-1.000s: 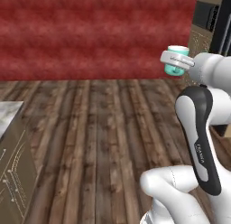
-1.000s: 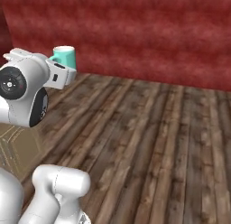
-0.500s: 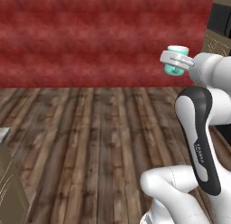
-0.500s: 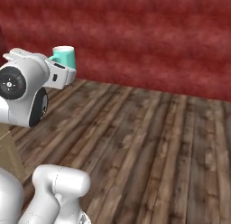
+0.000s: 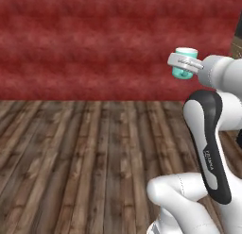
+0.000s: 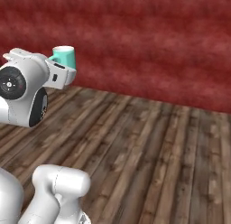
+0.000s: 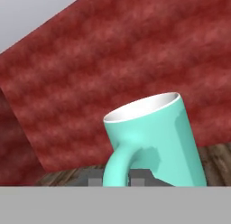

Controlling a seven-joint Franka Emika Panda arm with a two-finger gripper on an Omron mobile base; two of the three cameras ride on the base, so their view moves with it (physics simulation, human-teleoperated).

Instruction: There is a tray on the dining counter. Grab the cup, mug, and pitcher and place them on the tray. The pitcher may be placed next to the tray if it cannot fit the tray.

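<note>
The tool is pressed together on the mug and carries it high in the air, in front of the red wall. In the left base view the mug sits upright above the white clamp, and its teal body and pale rim are clear. In the right base view the mug stands just past the white wrist. In the hand view the mug is close and leans a little, with its handle turned toward the camera and the dark fingertips at its base; this lean may come from the roll of the camera.

What has changed in the last second is the background, not the grip. A pale marble corner at the left edge of the left base view has gone out of the picture, and now I see the plank floor and the wall. The mug keeps the same place beside the arm. So I judge that the base is turning or driving while the arm holds steady.

For the task this means the mug is in transport. From here I cannot tell how far the tray is, so the placing is not yet done.
</note>
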